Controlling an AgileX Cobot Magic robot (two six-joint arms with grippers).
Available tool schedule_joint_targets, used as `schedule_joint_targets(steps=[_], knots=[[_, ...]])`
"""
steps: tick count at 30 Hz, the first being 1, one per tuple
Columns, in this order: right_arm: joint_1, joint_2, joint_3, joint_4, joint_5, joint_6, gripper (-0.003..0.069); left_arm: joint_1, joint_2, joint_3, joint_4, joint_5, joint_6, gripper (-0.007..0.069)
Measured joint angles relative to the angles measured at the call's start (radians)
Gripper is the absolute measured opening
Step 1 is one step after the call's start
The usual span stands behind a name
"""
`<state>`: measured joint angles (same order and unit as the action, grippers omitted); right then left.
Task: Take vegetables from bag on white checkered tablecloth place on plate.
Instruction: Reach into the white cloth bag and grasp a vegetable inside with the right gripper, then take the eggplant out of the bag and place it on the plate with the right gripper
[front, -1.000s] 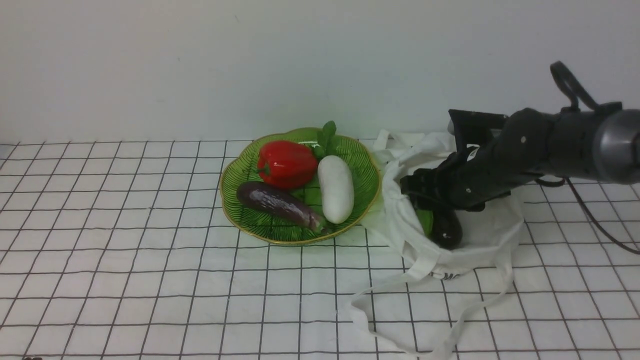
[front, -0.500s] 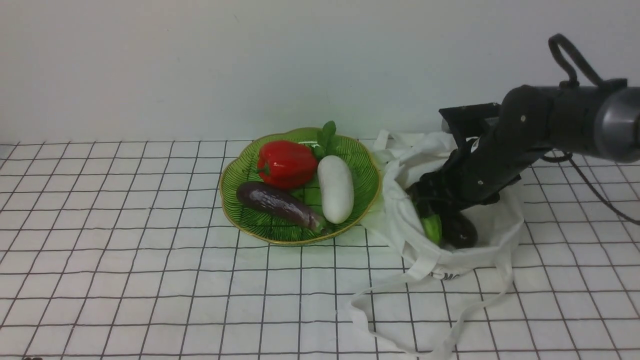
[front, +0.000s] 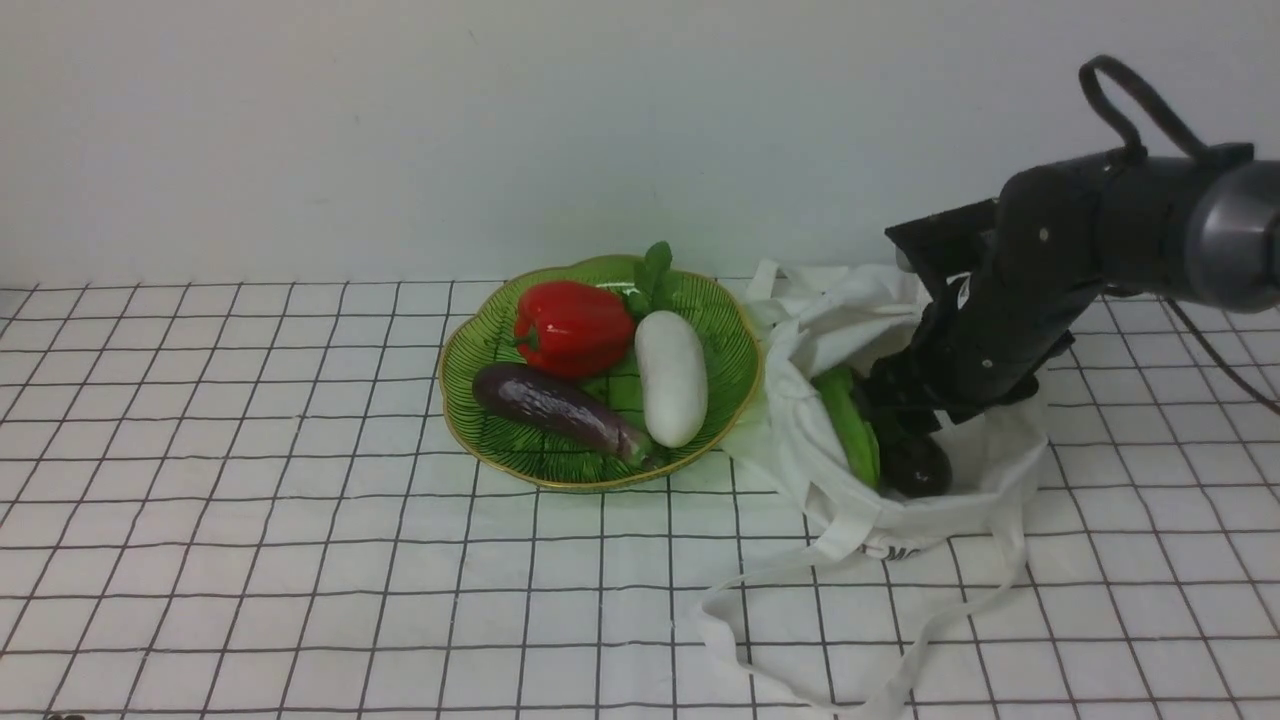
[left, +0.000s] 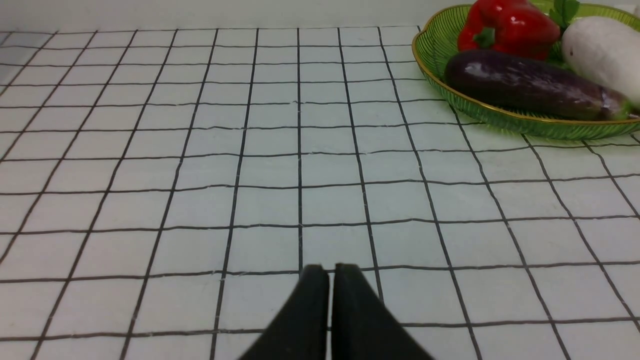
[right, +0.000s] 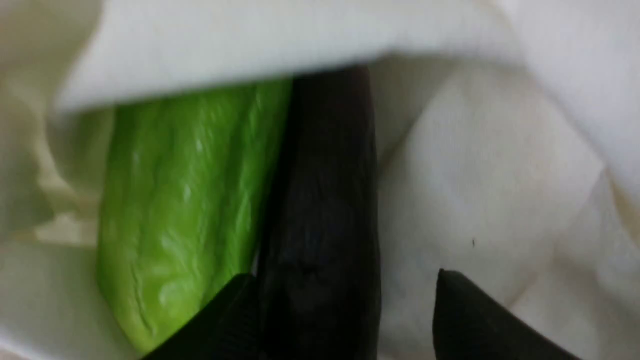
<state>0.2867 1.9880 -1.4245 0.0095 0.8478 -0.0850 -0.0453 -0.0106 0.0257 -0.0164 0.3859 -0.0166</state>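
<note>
Hand (front: 905, 400) shifted right; plate (front: 600, 470): one eggplant (front: 560, 412), one pepper (front: 573, 330).

Soft, even indoor light in the front view, muted greyish wall (front: 400, 140), small highlights on the red pepper (front: 574, 329), crisp tablecloth lines (left: 300, 200) in the left wrist view, right wrist view blurred, dim inside the bag (right: 490, 165)

Your front view looks forward and down over the tablecloth (front: 300, 560); your left wrist view sits lower, sharing the plate (front: 480, 440). Your right wrist view peers closely into the bag (front: 820, 440).
</note>
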Motion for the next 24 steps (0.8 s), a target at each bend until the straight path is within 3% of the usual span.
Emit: schedule_joint_targets(steps=[12, 17, 21, 24], knots=[[0.0, 0.1, -0.002, 0.029, 0.038, -0.007, 0.0423, 0.0, 0.0, 0.0, 0.0, 0.0, 0.0, -0.0008], [0.0, 0.097, -0.006, 0.03, 0.049, -0.02, 0.0338, 0.0, 0.0, 0.0, 0.0, 0.0, 0.0, -0.0008], [0.0, 0.052, -0.017, 0.007, 0.109, -0.023, 0.0338, 0.0, 0.0, 0.0, 0.0, 0.0, 0.0, -0.0008], [0.0, -0.051, -0.027, -0.029, 0.261, 0.001, 0.0338, 0.0, 0.0, 0.0, 0.0, 0.0, 0.0, -0.0008]])
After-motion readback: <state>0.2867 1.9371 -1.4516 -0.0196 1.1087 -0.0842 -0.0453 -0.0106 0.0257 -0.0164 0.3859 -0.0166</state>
